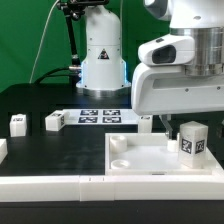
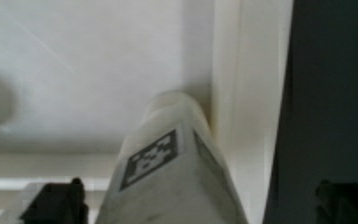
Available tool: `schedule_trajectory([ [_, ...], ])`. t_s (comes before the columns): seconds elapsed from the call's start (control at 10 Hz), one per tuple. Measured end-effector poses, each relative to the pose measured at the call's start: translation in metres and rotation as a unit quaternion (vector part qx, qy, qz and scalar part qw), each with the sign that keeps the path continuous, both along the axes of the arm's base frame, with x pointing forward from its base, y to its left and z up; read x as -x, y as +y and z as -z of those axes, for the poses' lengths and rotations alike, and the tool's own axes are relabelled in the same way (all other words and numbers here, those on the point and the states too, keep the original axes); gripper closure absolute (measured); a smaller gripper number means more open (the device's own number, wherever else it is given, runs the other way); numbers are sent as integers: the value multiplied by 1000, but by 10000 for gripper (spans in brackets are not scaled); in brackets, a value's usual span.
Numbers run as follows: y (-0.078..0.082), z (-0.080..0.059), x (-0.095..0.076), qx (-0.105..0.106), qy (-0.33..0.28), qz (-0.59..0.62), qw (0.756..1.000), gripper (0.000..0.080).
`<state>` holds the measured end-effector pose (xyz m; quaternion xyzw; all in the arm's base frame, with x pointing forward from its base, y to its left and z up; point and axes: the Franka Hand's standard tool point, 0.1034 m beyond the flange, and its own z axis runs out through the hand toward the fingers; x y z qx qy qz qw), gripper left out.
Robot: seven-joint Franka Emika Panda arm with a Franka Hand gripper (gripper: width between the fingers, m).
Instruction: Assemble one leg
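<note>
A leg [image 1: 191, 141], a small chunky white block with a black-and-white tag, stands upright in the corner of the wide white tray-like part [image 1: 135, 172] on the exterior view's right. My gripper [image 1: 183, 124] hangs just above it. In the wrist view the leg [image 2: 167, 150] lies between the two dark fingertips [image 2: 55, 202], with a gap on each side. The gripper [image 2: 197, 206] is open and holds nothing. The tray's raised rim [image 2: 247, 80] runs beside the leg.
Two more legs [image 1: 17, 123] [image 1: 54, 121] lie on the black table at the exterior view's left. The marker board [image 1: 100, 116] lies in front of the white robot base [image 1: 103, 55]. A small white part [image 1: 147, 122] sits behind the tray.
</note>
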<state>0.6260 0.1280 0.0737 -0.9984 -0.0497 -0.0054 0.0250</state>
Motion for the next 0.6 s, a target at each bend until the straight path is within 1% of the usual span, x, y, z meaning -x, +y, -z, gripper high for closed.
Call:
schedule_trajectory([
  [0.1,-1,0,0,0,-1,-32,999,150],
  [0.2,-3,0,0,1,-5,-97,995,150],
  [0.3,-7,0,-1,1,-6,-125,992,150],
  [0.4,-7,0,-1,1,-6,-116,993,150],
  [0.5,-7,0,-1,1,-6,-116,993,266],
  [0.6,-7,0,-1,1,-6,-116,993,412],
])
